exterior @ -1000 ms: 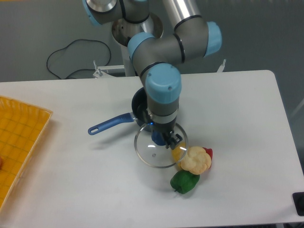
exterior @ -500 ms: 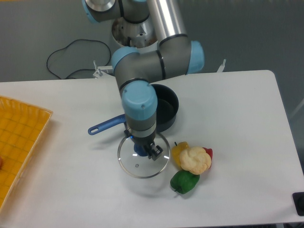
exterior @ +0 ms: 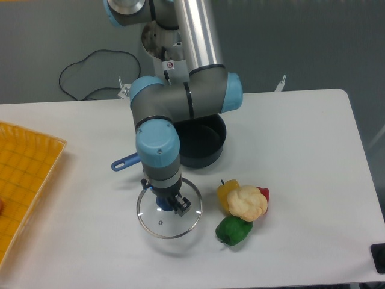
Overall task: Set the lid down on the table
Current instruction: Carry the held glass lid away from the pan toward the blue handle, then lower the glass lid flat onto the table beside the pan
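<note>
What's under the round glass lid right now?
Through the round glass lid only bare white table shows, nothing else beneath it. The gripper covers the blue knob, so that part underneath is hidden.

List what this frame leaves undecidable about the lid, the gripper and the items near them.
- Gripper on the lid knob: the wrist blocks the view, so finger closure is unclear.
- Lid height above the table: one overhead view cannot show how high it hovers.
- Pot: the arm covers its left part and most of the handle.
- Yellow tray: cut off by the left edge.
- Dark object: cut off by the right edge, unidentifiable.
</note>
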`<control>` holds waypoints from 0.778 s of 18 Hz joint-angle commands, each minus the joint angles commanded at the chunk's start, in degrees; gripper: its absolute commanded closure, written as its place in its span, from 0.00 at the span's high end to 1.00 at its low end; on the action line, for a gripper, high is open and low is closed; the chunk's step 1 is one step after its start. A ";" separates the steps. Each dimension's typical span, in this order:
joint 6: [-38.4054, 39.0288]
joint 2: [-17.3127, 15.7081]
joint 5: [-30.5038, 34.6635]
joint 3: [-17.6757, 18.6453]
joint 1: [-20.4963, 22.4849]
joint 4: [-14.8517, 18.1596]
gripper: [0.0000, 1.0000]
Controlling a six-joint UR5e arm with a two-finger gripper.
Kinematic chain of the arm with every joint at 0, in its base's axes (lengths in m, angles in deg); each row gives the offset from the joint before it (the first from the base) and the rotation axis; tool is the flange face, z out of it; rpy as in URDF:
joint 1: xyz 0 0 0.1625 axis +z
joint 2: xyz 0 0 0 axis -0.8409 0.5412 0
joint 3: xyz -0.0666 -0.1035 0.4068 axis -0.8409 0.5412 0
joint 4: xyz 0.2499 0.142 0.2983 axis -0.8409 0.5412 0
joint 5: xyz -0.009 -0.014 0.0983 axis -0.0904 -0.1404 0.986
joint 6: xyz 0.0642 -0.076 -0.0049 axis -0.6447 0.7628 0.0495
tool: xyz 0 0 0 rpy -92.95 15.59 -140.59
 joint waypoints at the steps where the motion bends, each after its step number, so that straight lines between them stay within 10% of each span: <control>1: 0.26 0.26 -0.44 0.00 -0.26 0.00 0.44; 14: 2.73 2.29 -2.81 0.97 -2.11 -1.66 0.44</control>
